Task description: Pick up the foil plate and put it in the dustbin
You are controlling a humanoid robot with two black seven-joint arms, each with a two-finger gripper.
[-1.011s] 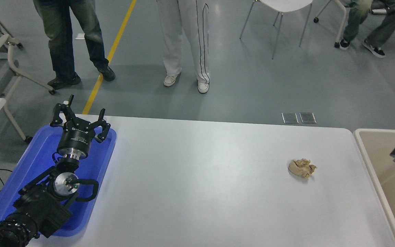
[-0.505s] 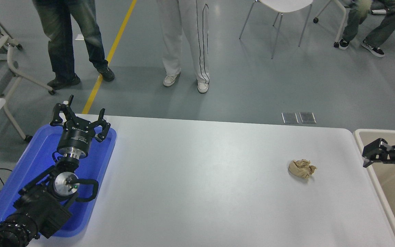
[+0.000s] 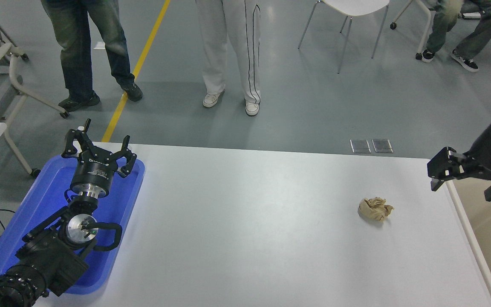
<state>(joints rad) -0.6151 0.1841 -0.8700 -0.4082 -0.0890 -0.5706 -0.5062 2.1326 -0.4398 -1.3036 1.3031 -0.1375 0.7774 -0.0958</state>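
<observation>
Grey floor, white chair

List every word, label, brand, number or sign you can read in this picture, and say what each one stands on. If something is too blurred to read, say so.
White print on the left gripper, on the black body below its fingers: too small and blurred to read.
The right gripper, the paper ball, the blue tray and the dustbin: no print shows.
No other text is legible.

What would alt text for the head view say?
The right gripper hangs empty above the white table's right edge, beside a beige dustbin. A crumpled paper ball lies nearby; the left gripper rests open over a blue tray.
</observation>
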